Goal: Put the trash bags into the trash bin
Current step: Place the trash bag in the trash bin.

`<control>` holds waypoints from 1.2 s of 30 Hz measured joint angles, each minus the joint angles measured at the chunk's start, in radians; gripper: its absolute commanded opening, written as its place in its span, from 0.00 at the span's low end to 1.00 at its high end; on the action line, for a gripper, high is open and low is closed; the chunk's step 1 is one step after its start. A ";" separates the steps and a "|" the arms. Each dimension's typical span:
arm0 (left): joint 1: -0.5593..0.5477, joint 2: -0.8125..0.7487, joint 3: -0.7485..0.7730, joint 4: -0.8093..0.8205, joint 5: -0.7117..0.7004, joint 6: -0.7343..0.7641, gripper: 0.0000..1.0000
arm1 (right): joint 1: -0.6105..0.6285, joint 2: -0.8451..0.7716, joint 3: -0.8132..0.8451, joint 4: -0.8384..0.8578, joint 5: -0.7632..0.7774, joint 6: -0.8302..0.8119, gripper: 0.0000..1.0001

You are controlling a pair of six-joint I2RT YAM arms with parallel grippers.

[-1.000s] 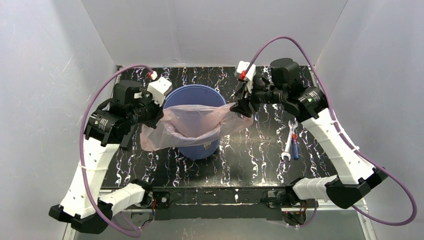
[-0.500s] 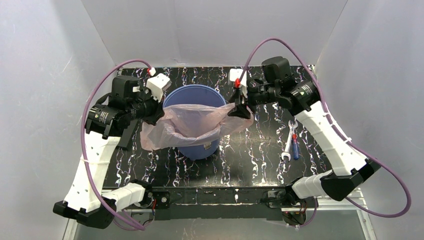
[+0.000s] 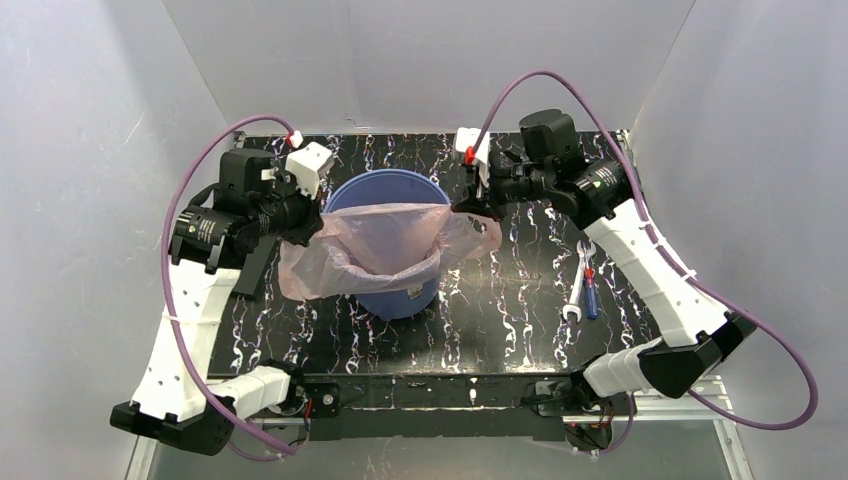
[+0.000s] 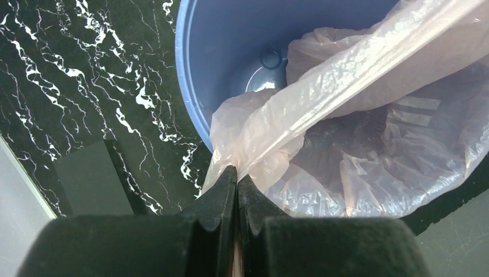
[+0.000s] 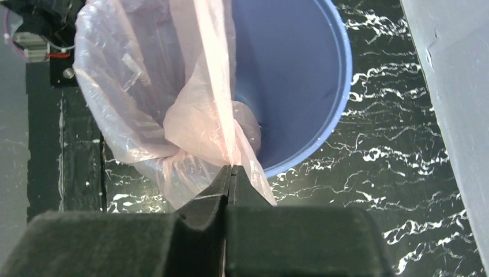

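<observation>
Top cam: fixed, high behind arm bases, tilted down and forward. Far off; covers whole table (image 3: 500,300), both arms, blue bin (image 3: 385,190), pink bag (image 3: 380,250).
Left wrist cam: mounted behind left hand (image 4: 235,171), looks along fingers. Very close; sees bin's left rim and interior.
Right wrist cam: behind right hand (image 5: 230,168), same close range. Faces bin from its right side.
Overlap: all three see bin, bag, marbled tabletop. Wrist views share bin interior and bag film stretched across it.

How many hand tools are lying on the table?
2: a wrench and a screwdriver beside it, both right of the blue bucket. Others may be hidden.
</observation>
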 measured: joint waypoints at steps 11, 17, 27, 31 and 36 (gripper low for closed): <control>0.103 0.095 0.001 0.066 0.075 -0.018 0.00 | 0.005 0.055 0.014 0.135 0.177 0.225 0.01; 0.166 0.161 0.010 0.103 0.135 -0.001 0.05 | 0.005 0.171 0.051 0.145 0.245 0.267 0.01; 0.245 0.246 0.047 0.166 0.255 -0.003 0.24 | 0.001 0.234 0.066 0.233 0.306 0.306 0.01; 0.284 0.264 0.039 0.199 0.308 -0.028 0.04 | -0.009 0.232 0.020 0.306 0.315 0.346 0.01; 0.342 0.267 -0.004 0.243 0.394 -0.068 0.00 | -0.024 0.231 -0.056 0.374 0.314 0.411 0.01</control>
